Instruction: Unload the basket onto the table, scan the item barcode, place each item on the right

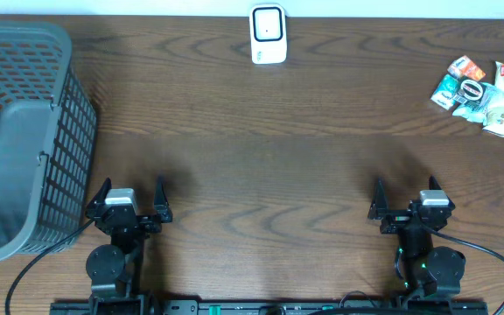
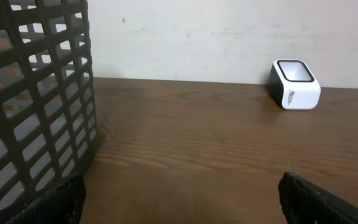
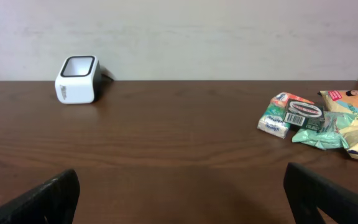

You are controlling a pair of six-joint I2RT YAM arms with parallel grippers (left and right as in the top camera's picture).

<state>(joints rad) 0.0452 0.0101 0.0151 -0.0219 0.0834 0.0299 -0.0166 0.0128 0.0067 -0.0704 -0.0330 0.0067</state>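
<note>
- Left gripper (image 1: 133,185), right gripper (image 1: 406,187): fingers released, empty, parked back.
- White boxy scanner (image 1: 268,35) centred, likely so 2 arms reach; colourful foil snack packets (image 1: 486,90) right.

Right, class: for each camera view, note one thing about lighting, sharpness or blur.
Overhead: even light, faint soft shadows ahead of the left gripper and right gripper, table grain sharp. Left wrist: scanner crisp. Right wrist: its own fingers are dark shapes at the bottom corners; snack packets clear.
</note>
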